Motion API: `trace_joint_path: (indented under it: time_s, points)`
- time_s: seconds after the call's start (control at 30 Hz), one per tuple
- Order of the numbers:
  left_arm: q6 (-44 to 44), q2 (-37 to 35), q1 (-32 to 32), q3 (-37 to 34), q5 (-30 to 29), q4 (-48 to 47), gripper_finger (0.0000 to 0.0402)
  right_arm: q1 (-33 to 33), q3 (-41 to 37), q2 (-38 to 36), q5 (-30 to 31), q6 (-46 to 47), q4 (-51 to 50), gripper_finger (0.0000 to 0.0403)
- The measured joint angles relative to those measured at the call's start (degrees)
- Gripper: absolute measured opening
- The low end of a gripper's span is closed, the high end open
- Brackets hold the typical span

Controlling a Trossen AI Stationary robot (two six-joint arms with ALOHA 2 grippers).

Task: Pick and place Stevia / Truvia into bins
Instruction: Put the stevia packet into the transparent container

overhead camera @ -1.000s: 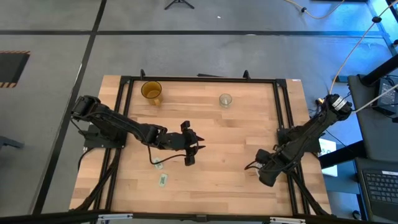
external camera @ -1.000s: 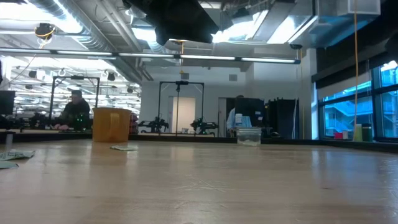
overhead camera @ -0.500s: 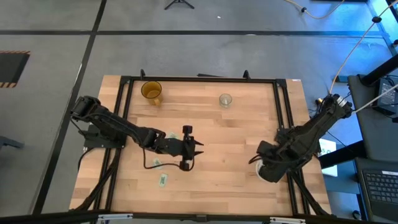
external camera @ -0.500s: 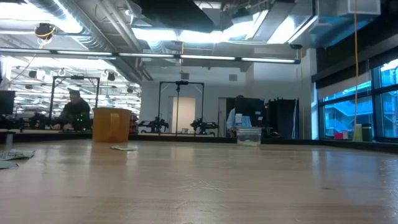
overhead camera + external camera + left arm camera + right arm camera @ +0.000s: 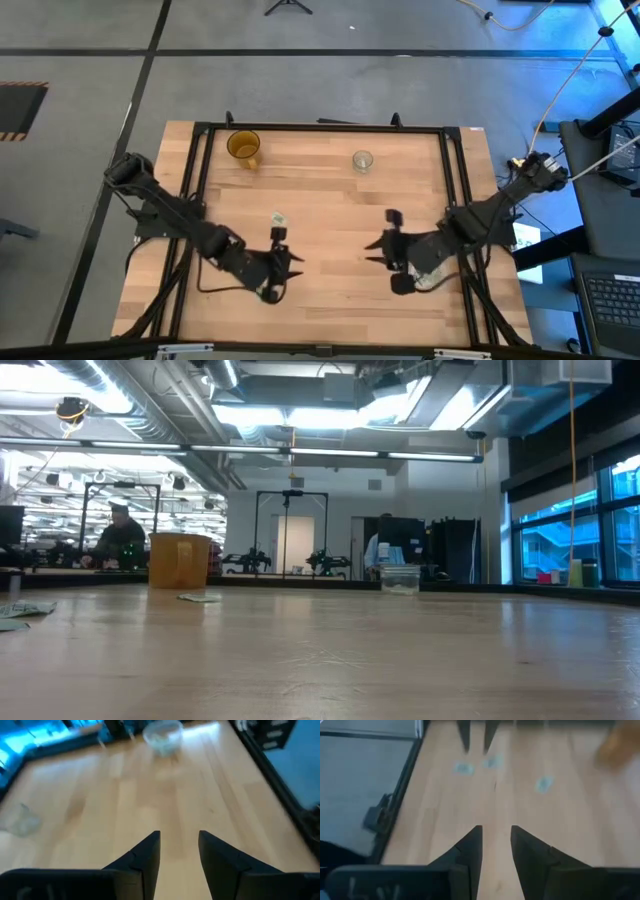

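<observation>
The left gripper (image 5: 283,262) has swung to the lower left of the frame over two sachets, uncovering one Stevia sachet (image 5: 278,218) at centre left. The right gripper (image 5: 385,250) has reached inward. Both keep their fingers apart, empty. The clear bin (image 5: 362,160) waits at upper centre of the worktop (image 5: 330,190).

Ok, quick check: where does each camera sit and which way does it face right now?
High: overhead, straight down; both arms, left tool, right tool, amber cup.
Low: table height, looking across; amber cup, no arm in view.
Left wrist: behind its open fingers, facing a clear round container.
Right wrist: behind its open fingers, facing three sachets.
High and low share the cup.
</observation>
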Motion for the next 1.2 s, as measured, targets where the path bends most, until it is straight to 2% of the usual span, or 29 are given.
trace_joint_path:
  time_s: [0.1,0.17,0.4,0.5,0.6,0.77,0.93,1.2]
  points:
    - [-6.07,0.41,-2.82,3.37,0.72,-8.18,0.0125,-2.74,-3.05,0.0,-0.1,-10.87,9.44,0.0106]
    - [-10.32,1.07,-4.34,5.32,2.51,-13.64,0.0118,-4.75,-5.57,0.01,-0.23,-13.98,14.85,0.0106]
    - [-21.94,4.91,-7.95,11.4,16.73,-30.43,0.0094,-8.12,-11.91,0.04,-0.32,-14.9,22.58,0.0106]
    - [-25.53,6.63,-8.73,11.47,18.53,-35.86,0.0085,-8.65,-13.44,0.04,-0.31,-14.96,24.63,0.0106]
    - [-27.56,9.2,-8.49,11.45,19.07,-37.5,0.0073,-9.14,-13.9,0.04,-0.28,-14.86,24.86,0.0106]
    - [-27.14,15.08,-7.36,11.47,23.71,-37.36,0.0045,-9.88,-14.06,0.04,-0.31,-14.9,24.78,0.0106]
    - [-28.95,20.99,-5.16,11.45,24.2,-37.37,0.0015,-10.27,-14.06,0.04,-0.28,-14.71,24.71,0.0106]
    - [-29.36,23.5,-3.23,9.07,27.9,-34.07,0.0002,-10.27,-14.07,0.04,-0.55,-12.66,23.88,0.0106]
